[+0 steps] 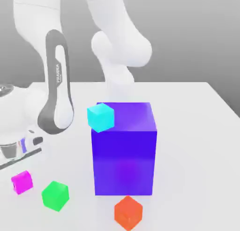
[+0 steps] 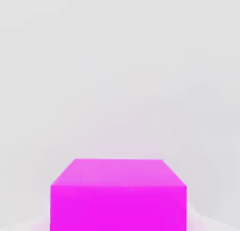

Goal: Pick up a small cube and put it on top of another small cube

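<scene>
My gripper reads closed — whether on anything, I can't tell — the magenta small cube (image 2: 118, 197) sits right below my hand, near the table's (image 1: 197, 131) front-left corner.

Cube count on the white table (image 1: 187, 131): five in total

- Large cubes: one, a big blue-purple cube (image 1: 124, 150)
- Small cubes: four, one of each colour
  - one small bright magenta cube (image 1: 22, 182), also seen close up in the hand view (image 2: 118, 197)
  - one small green cube (image 1: 55, 195)
  - one small orange cube (image 1: 128, 212)
  - one small cyan cube (image 1: 101, 117), seen against the upper corner of the big blue-purple cube

Robot arms: one white Franka arm (image 1: 58, 85)
</scene>
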Robot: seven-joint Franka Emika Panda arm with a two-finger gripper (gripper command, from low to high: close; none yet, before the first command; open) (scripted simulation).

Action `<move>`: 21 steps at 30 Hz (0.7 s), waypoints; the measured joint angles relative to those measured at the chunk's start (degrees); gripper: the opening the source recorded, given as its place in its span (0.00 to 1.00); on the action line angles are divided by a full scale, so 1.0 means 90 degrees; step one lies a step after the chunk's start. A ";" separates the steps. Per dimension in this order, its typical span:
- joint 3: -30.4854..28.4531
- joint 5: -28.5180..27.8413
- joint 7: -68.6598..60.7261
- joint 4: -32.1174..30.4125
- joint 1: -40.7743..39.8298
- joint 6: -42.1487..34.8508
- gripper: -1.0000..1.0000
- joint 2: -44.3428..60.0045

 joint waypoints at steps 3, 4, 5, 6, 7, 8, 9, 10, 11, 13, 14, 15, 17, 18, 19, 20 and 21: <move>0.0080 0.0113 -0.0086 -0.0114 -0.0055 -0.0446 0.00 -0.0559; 0.0092 0.0139 -0.0109 -0.0156 -0.0060 -0.0600 0.00 -0.0744; 0.0139 0.0164 -0.0193 -0.0185 -0.0062 -0.0706 0.00 -0.0874; 0.0237 0.0177 -0.0323 -0.0203 -0.0082 -0.0770 0.00 -0.0953; 0.0316 0.0204 -0.0479 -0.0219 -0.0076 -0.0820 0.00 -0.1023; 0.0391 0.0237 -0.0646 -0.0233 -0.0060 -0.0866 0.00 -0.1086; 0.0466 0.0266 -0.0813 -0.0247 -0.0042 -0.0909 0.00 -0.1146; 0.0540 0.0291 -0.0980 -0.0260 -0.0024 -0.0951 0.00 -0.1204; 0.0616 0.0311 -0.1143 -0.0273 -0.0007 -0.0993 0.00 -0.1261; 0.0758 0.0346 -0.1468 -0.0298 0.0037 -0.1075 0.00 -0.1374; 0.0824 0.0359 -0.1628 -0.0311 0.0064 -0.1115 0.00 -0.1430; 0.0886 0.0370 -0.1786 -0.0324 0.0097 -0.1156 0.00 -0.1485; 0.1003 0.0382 -0.2096 -0.0349 0.0177 -0.1238 0.00 -0.1595; 0.1041 0.0387 -0.2248 -0.0363 0.0242 -0.1275 0.00 -0.1649; 0.1067 0.0386 -0.2396 -0.0375 0.0320 -0.1320 0.00 -0.1702; 0.1114 0.0385 -0.2548 -0.0387 0.0374 -0.1361 0.00 -0.1754; 0.1157 0.0375 -0.2695 -0.0400 0.0427 -0.1401 0.00 -0.1805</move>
